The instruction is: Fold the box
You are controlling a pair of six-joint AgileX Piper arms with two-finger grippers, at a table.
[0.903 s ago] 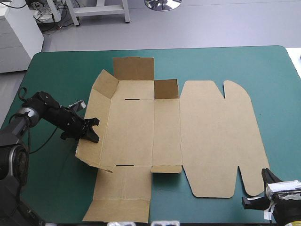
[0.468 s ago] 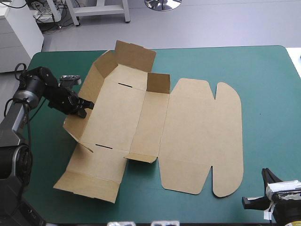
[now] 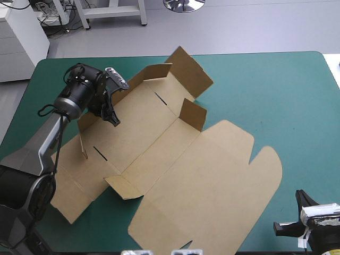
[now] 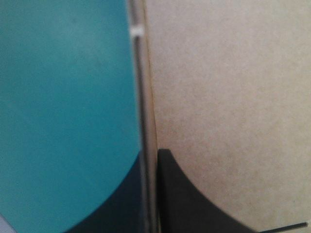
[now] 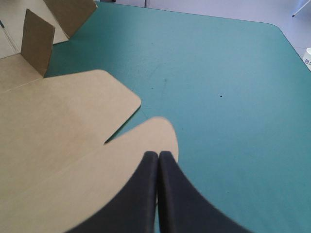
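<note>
Tabletop (image 3: 276, 85), box (image 3: 207, 175) in left pincer (image 3: 113, 119)

The brown cut-board box (image 3: 202, 175) lies slantwise on the teal-green table cover (image 3: 276, 79), raised walls far left, lid near right. The black-fingered left gripper (image 3: 113, 119) straddles the leftmost wall; the right gripper (image 5: 158, 154) sits by the lid's flap.

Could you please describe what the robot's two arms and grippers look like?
The left arm has a grey lower link and a black, rounded wrist joint. The left gripper and right gripper each have two broad black fingers, curved like fins and tapering to points. The right arm shows only a pale block on black.
</note>
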